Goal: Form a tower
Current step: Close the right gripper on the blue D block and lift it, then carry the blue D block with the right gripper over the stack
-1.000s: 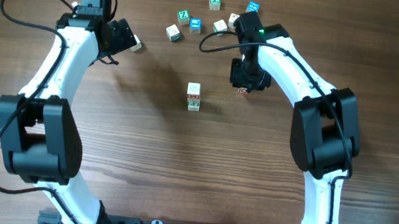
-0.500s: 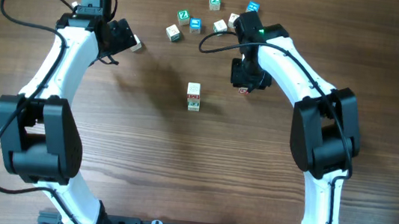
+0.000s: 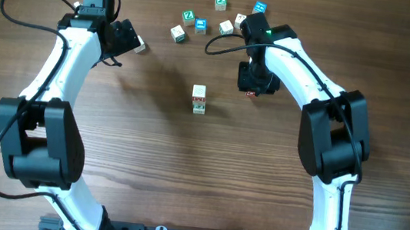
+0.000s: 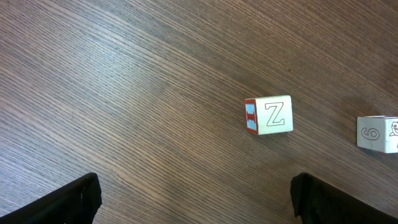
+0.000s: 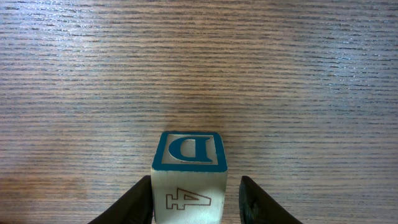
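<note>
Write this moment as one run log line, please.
left pincer: open, empty | right pincer: open, flanking blue D cube on table | tower: standing, apart from both pincers

**A:** From overhead, how many cubes stand in the tower (image 3: 199, 99)?

**B:** Two. Its top and the front sides of both cubes show, mid-frame, and the marks are too small to read.

**A:** And under the right gripper (image 3: 252, 89)?

**B:** Its body hides what's beneath. Just a red speck (image 3: 250, 94) peeks out at its lower edge.

**A:** The right wrist view?

**B:** The blue D cube (image 5: 188, 168) runs off the bottom edge, and so do both fingers (image 5: 134, 202). Whether they press it can't be told.

**A:** Left wrist?

**B:** The left gripper (image 4: 194, 196) shows only dark stubs cropped at the lower corners. A pale cube (image 4: 377, 133) is cut by the right edge.
</note>
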